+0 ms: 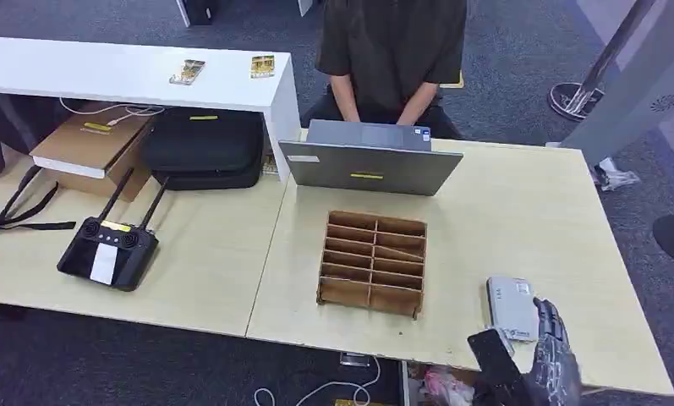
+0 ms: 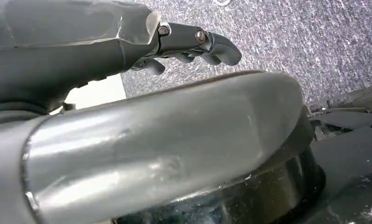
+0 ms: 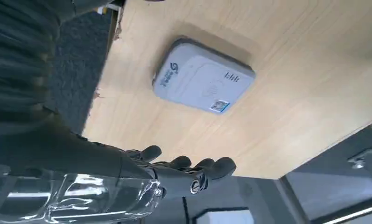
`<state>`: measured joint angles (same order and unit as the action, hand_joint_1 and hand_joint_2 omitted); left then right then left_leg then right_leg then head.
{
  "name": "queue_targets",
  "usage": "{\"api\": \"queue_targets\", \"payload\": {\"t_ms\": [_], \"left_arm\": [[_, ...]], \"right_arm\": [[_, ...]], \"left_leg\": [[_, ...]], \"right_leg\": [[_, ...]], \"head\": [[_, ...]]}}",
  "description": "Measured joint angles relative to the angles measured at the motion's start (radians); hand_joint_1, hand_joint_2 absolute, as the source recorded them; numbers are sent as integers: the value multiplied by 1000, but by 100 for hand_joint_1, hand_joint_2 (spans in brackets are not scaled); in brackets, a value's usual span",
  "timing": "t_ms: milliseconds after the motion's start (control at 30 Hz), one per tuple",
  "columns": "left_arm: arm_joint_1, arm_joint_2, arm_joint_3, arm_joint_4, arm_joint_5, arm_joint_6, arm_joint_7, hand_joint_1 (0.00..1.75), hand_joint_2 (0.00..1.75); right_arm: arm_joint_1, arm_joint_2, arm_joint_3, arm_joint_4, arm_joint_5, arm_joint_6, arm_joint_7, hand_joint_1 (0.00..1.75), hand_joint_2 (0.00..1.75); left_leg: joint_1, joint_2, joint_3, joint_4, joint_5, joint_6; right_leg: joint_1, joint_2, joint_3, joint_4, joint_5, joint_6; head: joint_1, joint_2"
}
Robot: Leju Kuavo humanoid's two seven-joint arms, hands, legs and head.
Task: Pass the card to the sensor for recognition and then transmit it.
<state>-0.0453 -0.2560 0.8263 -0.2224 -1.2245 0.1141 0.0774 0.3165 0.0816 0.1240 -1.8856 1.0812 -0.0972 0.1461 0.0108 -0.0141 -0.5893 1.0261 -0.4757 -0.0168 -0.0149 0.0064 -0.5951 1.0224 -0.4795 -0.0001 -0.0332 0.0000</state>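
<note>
Right hand (image 1: 546, 359) open, empty beside grey sensor (image 1: 511, 308); wooden slotted box (image 1: 372, 262) empty; left hand (image 2: 193, 44) curled, empty.

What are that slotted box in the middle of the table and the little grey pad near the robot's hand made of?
The slotted box looks like thin brown wood or fibreboard: matte, flat panels slotted together. The grey pad, probably the card sensor, looks like smooth moulded plastic with rounded corners and printed markings.

My hand (image 1: 546, 355) is dark grey; the sensor (image 1: 511, 308) pale grey, on my light wood table (image 1: 519, 220); brown wooden rack (image 1: 372, 262).
</note>
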Motion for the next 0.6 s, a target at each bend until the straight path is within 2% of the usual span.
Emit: {"api": "queue_targets", "payload": {"t_ms": [167,300,433,600], "left_arm": [[-1,4,0,0,3,-8,-12,0,0],[-1,7,0,0,8,-9,-16,0,0],[-1,9,0,0,13,-10,-22,0,0],[-1,10,1,0,17,-14,-25,0,0]], "right_arm": [[-57,-70,76,32,144,33,-7,0,175],[-102,-146,137,70,214,21,-13,0,175],[-140,-211,183,104,233,9,-18,0,175],[-168,-251,219,125,232,9,-25,0,175]], "left_leg": [[0,0,0,0,0,0],[0,0,0,0,0,0],[0,0,0,0,0,0],[0,0,0,0,0,0]], "right_leg": [[0,0,0,0,0,0],[0,0,0,0,0,0],[0,0,0,0,0,0],[0,0,0,0,0,0]], "head": [[0,0],[0,0],[0,0],[0,0]]}}
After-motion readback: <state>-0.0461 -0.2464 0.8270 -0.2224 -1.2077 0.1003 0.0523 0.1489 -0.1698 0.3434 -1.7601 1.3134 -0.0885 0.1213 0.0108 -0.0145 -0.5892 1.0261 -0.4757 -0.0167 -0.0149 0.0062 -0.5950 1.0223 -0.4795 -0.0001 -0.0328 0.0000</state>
